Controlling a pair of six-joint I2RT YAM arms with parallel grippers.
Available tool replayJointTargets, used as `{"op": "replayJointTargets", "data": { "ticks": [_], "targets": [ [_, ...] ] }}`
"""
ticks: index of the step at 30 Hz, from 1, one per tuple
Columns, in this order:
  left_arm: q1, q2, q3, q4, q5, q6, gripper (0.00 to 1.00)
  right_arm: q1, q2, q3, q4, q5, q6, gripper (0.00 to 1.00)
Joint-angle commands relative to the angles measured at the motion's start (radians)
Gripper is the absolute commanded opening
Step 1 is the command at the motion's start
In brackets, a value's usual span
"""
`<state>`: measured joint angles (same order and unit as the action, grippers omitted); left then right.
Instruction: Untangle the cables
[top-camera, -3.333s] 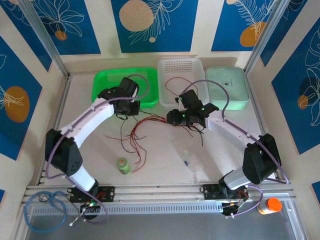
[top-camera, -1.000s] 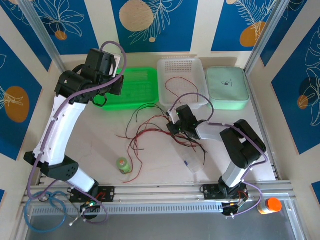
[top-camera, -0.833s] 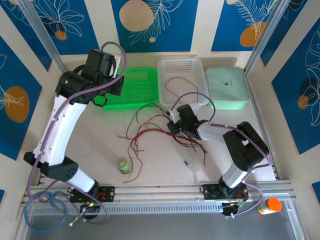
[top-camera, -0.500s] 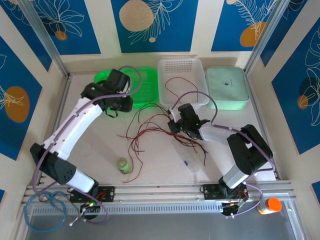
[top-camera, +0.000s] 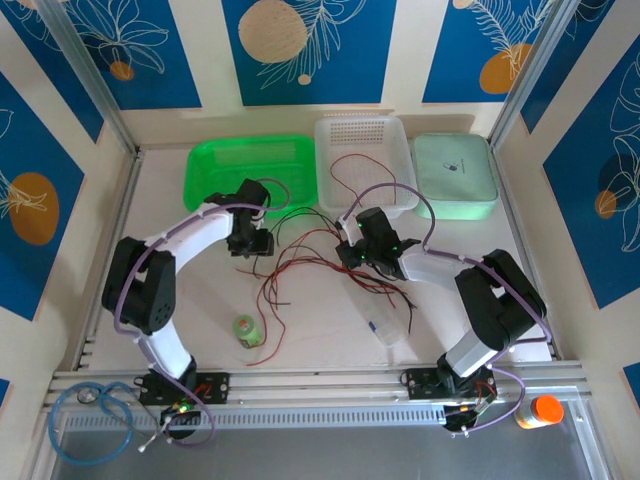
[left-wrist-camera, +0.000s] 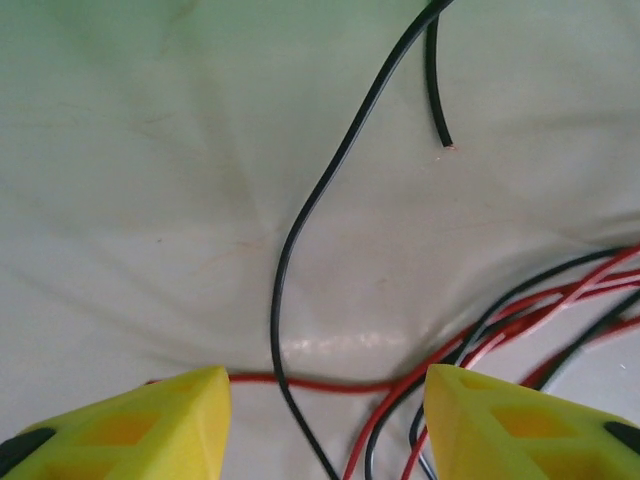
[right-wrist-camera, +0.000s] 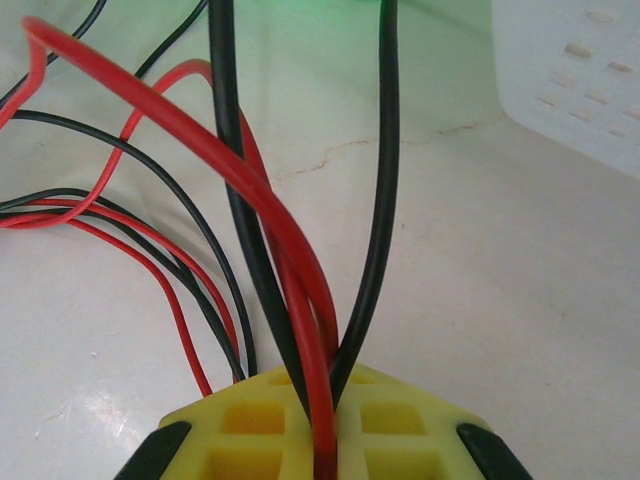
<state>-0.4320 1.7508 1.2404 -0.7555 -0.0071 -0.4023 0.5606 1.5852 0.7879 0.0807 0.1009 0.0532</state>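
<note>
Two arms, same build: left arm (top-camera: 188, 230) and right arm (top-camera: 432, 266) have white rounded link shells, chunky black joint housings and black wrist blocks. A thick lilac cable (top-camera: 398, 187) runs along each arm, looping loose by the wrist. Black bases (top-camera: 186, 386) sit at the near edge. Left gripper (left-wrist-camera: 325, 388): fingers (left-wrist-camera: 150, 425) are bright yellow wedges with moulded recessed pockets, black behind. Right gripper (right-wrist-camera: 318, 388): same yellow, square pockets, black corner pieces.
</note>
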Motion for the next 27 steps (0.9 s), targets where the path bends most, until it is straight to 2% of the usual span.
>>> {"op": "replayJointTargets", "data": {
  "ticks": [1,6,15,18,24,25,27],
  "targets": [
    [0.006,0.043,-0.017,0.09,0.001,0.027,0.53,-0.002,-0.028,0.012,-0.002,-0.027,0.003,0.09],
    [0.006,0.104,-0.023,0.181,-0.09,0.09,0.5,-0.001,-0.027,0.012,-0.002,-0.039,0.008,0.09],
    [0.004,0.145,-0.063,0.409,-0.125,0.188,0.44,0.007,-0.021,0.023,-0.021,-0.04,0.014,0.09],
    [0.003,0.162,-0.067,0.441,-0.109,0.208,0.34,0.013,-0.017,0.032,-0.029,-0.037,0.014,0.09],
    [-0.014,0.13,-0.102,0.451,-0.114,0.21,0.03,0.015,-0.028,0.031,-0.04,-0.024,0.016,0.09],
    [-0.017,0.118,-0.11,0.447,-0.123,0.209,0.0,0.013,-0.031,0.03,-0.043,-0.024,0.017,0.09],
    [-0.02,0.087,-0.122,0.436,-0.14,0.209,0.0,0.013,-0.038,0.029,-0.048,-0.023,0.017,0.09]
  ]
}}
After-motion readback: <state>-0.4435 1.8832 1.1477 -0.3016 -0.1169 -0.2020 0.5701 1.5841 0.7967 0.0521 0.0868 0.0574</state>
